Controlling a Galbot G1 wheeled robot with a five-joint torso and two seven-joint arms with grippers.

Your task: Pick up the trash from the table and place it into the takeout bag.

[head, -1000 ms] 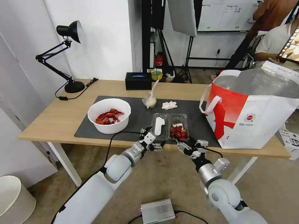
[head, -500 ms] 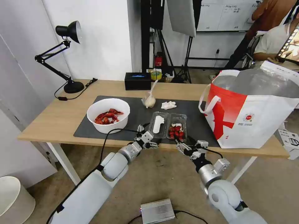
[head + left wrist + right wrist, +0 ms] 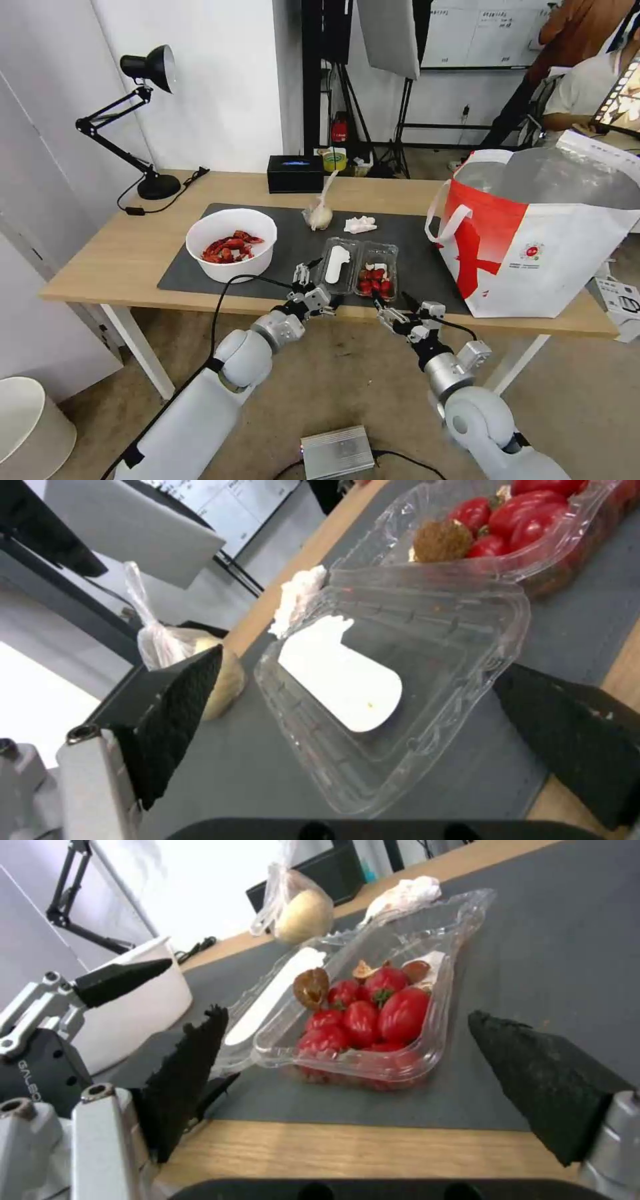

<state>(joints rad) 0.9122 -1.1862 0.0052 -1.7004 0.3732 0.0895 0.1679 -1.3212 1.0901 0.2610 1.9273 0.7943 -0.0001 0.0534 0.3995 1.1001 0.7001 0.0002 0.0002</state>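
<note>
Head view showed your clear clamshell tray (image 3: 361, 265) lying open on the grey mat (image 3: 293, 243) near the table (image 3: 133, 250) front edge, red scraps in its right half, white piece in the left. Since a second earlier, your left gripper (image 3: 308, 275) had shifted a little to the left and turned. Both it and your right gripper (image 3: 390, 307) were spread wide, holding nothing.

Left claw (image 3: 309, 279) and right claw (image 3: 393, 307), both spread, flank the clamshell tray's (image 3: 360, 266) near edge.
</note>
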